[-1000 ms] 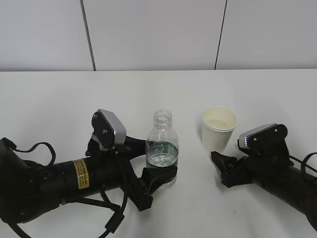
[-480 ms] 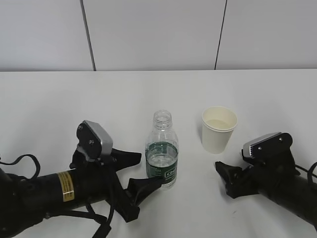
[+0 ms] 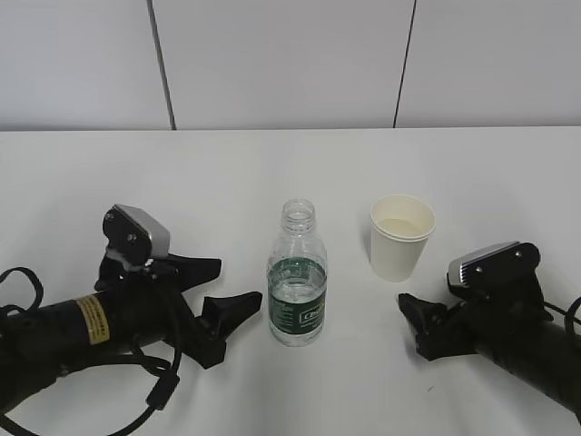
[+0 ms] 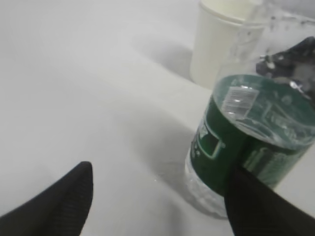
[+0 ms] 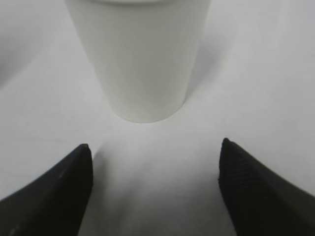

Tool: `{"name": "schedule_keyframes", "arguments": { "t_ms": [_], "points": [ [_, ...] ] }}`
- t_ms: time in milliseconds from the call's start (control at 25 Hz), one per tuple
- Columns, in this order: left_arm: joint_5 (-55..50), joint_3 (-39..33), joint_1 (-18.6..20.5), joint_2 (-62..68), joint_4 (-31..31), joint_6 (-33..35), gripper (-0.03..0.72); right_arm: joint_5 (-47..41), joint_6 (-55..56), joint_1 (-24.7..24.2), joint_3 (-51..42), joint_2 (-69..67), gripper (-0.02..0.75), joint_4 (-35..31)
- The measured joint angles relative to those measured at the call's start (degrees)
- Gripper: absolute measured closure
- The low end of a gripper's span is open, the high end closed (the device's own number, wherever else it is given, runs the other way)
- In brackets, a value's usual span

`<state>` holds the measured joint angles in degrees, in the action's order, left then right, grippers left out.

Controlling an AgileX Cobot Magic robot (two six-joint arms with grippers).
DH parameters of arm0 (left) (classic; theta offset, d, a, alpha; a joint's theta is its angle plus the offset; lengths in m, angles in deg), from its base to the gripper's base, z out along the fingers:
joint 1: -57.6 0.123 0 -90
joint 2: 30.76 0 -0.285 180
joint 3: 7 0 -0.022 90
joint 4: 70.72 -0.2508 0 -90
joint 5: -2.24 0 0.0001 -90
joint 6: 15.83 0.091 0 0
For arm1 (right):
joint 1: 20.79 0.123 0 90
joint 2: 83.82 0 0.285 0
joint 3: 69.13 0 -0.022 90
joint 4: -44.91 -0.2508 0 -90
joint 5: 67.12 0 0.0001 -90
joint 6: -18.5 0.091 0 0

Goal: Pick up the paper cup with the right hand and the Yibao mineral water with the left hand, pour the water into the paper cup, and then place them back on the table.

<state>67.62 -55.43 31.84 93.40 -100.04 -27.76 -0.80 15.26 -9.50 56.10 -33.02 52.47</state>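
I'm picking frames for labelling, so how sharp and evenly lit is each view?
Exterior view: sharp, even light, bottle and cup crisp. Left wrist view: soft overall, the bottle's upper part smeared, fingertips blurred. Right wrist view: cup softly focused, with a faint shadow at its base.

White lettering on the bottle's green label (image 3: 297,289) and the arm's yellow sticker (image 3: 92,320) are both illegible.

The bottle (image 3: 296,282) is clear, glossy ribbed plastic with a shiny dark green label. The cup (image 3: 401,238) is matt white paper. The desk (image 3: 272,173) looks smooth and matt white.
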Motion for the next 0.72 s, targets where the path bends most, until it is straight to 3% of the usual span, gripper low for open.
{"name": "schedule_keyframes", "arguments": {
  "t_ms": [240,720],
  "points": [
    [0.00,0.00,3.01,0.00,0.53,0.38,0.180,0.11,0.00,0.00,0.00,0.00,0.124,-4.25],
    [-8.56,0.00,10.85,-0.01,16.14,8.26,0.180,0.71,-1.95,0.00,-0.38,0.04,0.131,-19.03]
  ]
}}
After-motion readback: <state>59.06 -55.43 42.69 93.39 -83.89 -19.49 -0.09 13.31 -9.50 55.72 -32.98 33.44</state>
